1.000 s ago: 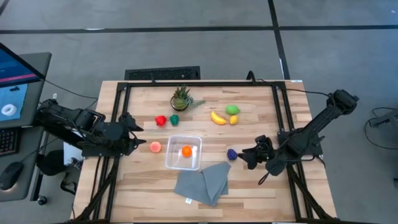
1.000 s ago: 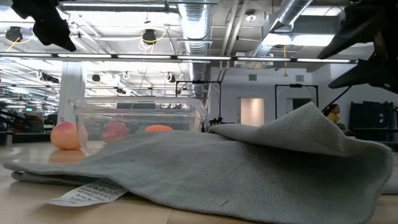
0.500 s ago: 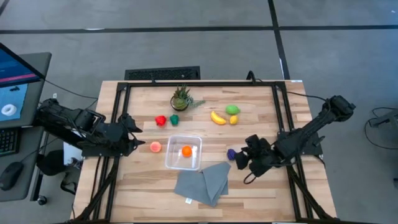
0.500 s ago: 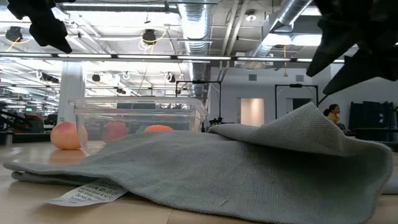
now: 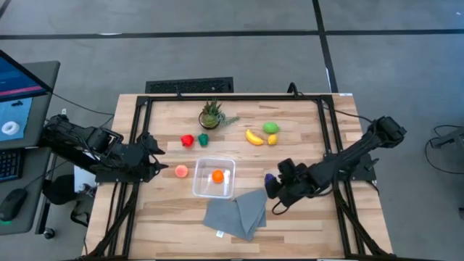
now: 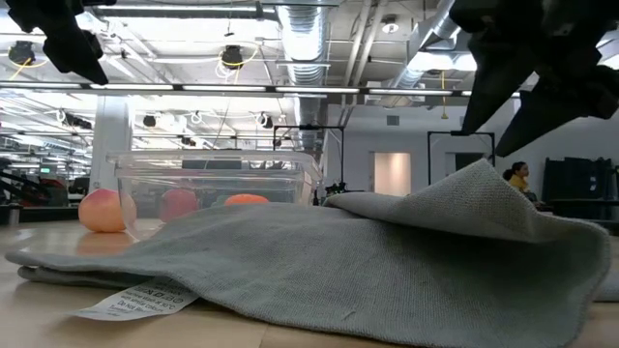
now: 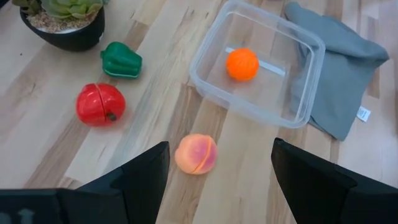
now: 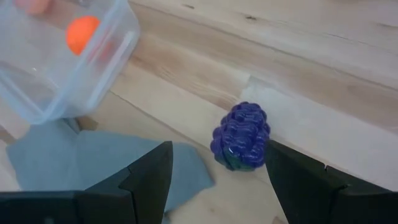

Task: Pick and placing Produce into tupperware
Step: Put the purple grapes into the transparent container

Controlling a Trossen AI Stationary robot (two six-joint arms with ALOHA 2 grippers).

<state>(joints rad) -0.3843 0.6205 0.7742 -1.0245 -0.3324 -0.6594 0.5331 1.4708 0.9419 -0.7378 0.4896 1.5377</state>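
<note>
The right gripper (image 8: 214, 171), jaws apart, hovers just over the knobbly purple toy grape cluster (image 8: 241, 136), which lies on the wood beside the folded grey cloth (image 8: 93, 163); it should probably come straight down so the fingers straddle the fruit and clear the cloth edge. The clear square plastic tupperware (image 5: 199, 185), near the purple fruit, holds one orange toy fruit (image 5: 217, 175). The left gripper (image 7: 217, 171) waits open by the peach-pink fruit (image 7: 196, 154).

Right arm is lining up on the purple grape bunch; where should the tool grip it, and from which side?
Take the purple grape bunch across its widest middle, coming straight down from above. It lies alone on bare table, apart from the grey cloth and tupperware, and the right tool already hangs open over it.
</note>
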